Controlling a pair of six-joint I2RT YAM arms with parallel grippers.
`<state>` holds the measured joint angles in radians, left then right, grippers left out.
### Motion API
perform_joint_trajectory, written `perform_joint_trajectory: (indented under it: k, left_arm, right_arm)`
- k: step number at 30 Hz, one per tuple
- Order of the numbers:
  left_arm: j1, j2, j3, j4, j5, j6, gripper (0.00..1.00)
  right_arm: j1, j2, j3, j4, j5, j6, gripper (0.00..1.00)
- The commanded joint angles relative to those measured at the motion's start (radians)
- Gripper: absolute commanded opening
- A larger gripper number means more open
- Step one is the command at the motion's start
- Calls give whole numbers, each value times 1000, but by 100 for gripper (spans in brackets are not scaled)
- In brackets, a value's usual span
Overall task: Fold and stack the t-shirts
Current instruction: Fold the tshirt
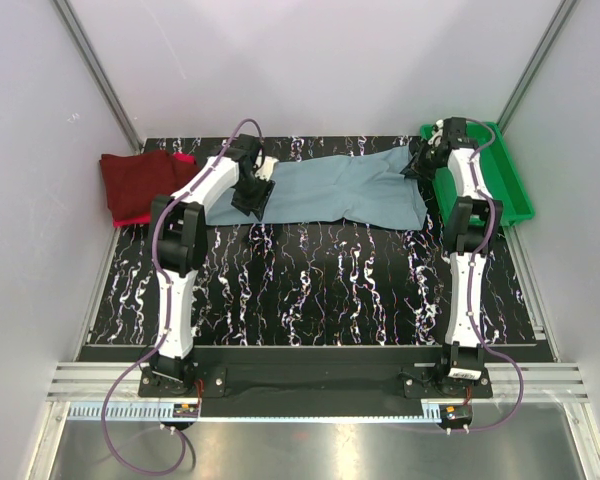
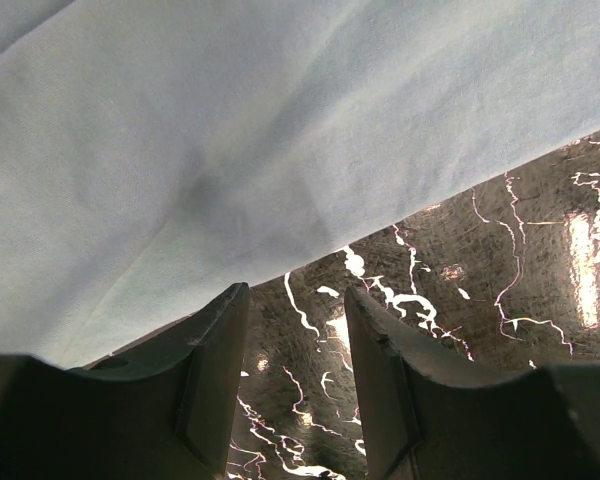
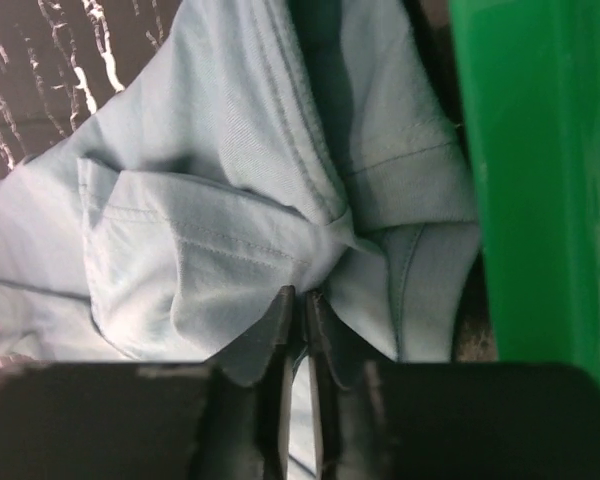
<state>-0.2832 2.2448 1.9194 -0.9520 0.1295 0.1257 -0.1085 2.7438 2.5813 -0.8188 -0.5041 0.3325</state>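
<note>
From above, the arm bases [image 1: 180,372] sit nearest, at the desk's [image 1: 320,290] near edge. Across its far part the grey-blue t-shirt [image 1: 340,190] lies flat, long axis left to right, with the left fingers [image 1: 250,197] at its left end and the right fingers [image 1: 420,160] at its right end beside the green tray [image 1: 515,195]. The maroon t-shirt [image 1: 140,185] and red t-shirt [image 1: 185,158] are piled far left. At the left wrist, the fingers stand apart over bare desk, gripping nothing, the shirt's edge at their tips. At the right wrist, the fingers pinch a bunched fold.
</note>
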Motion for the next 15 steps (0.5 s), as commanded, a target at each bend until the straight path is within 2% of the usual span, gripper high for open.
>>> perform_joint_trajectory:
  k: [1,15]
  left_arm:
    - [-7,-70,1,6,-18,14,49]
    - [-8,-59,10,4,-11,12,49]
  right_arm:
    - [9,5,59,36,27,2,14]
    - [10,19,146,95,49,-50,13]
